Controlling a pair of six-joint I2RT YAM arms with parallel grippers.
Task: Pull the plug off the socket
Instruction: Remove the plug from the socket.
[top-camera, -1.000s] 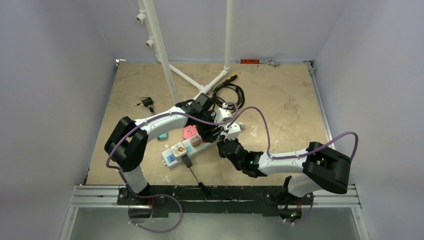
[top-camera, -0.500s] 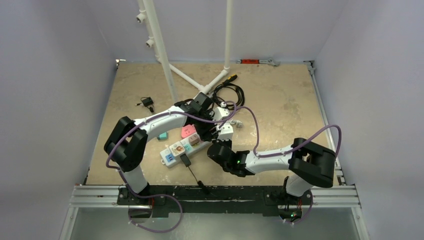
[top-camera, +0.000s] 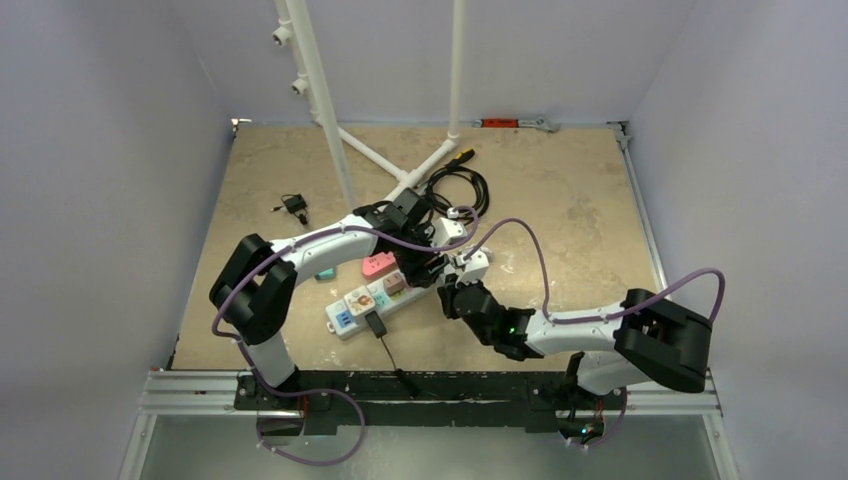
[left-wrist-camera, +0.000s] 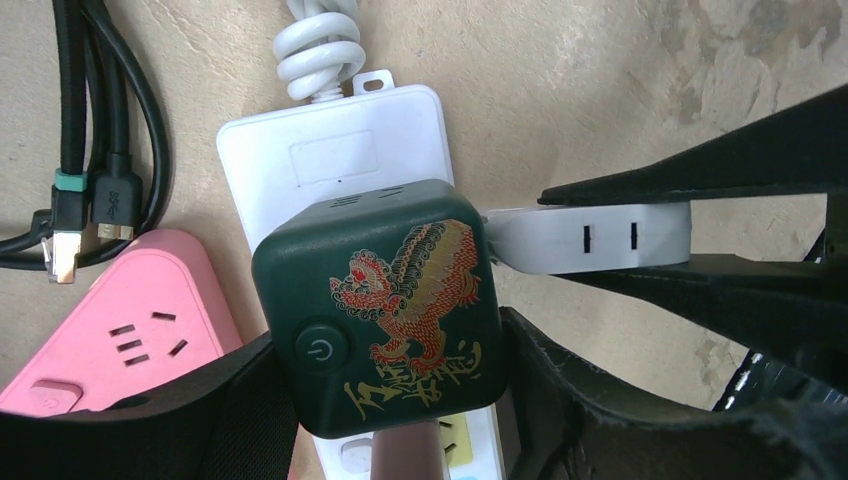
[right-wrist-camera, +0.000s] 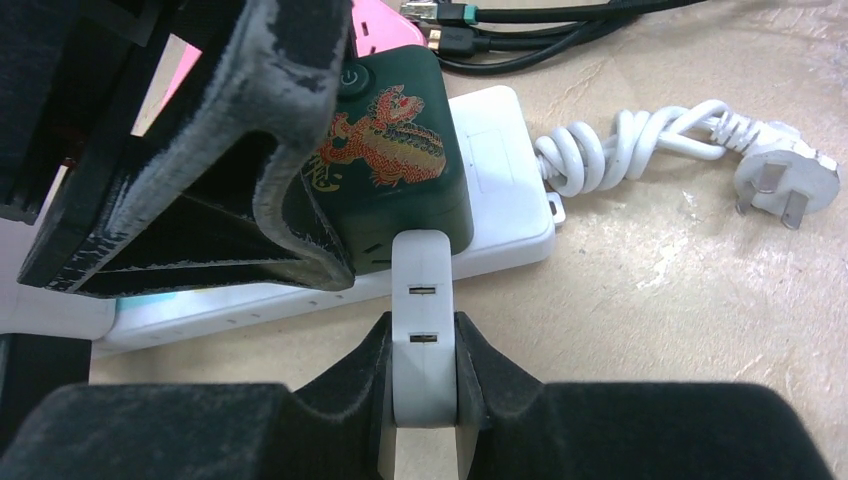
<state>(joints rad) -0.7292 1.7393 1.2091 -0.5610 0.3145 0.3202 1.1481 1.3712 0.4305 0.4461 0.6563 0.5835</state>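
The right claw (right-wrist-camera: 424, 345) was clamped on the white plug (right-wrist-camera: 424, 290), one black finger pressed to each flat side. Straight ahead of its tips, the plug's far end butted against the green cube socket (right-wrist-camera: 395, 150); whether its pins sat inside could not be told. The left claw (left-wrist-camera: 385, 395) was closed on that cube, which filled the gap between its fingers.

The right wrist camera showed the coiled white cord (right-wrist-camera: 640, 140), ahead and right of the right claw, and the grey, worn pad (right-wrist-camera: 270, 120) of the left claw lying along the cube. The left wrist camera showed the cube's round power button (left-wrist-camera: 320, 348) and the black cables (left-wrist-camera: 100, 130) beyond the left claw's left finger. The overhead camera showed both claws meeting above the mottled tan table (top-camera: 580, 200).

The cube was glossy and round-cornered, printed with a red and gold dragon. The plug was a smooth, flat white slab with two slots. Under the cube lay a white power strip (left-wrist-camera: 340, 160), with a pink strip (left-wrist-camera: 130, 330) just left of it.
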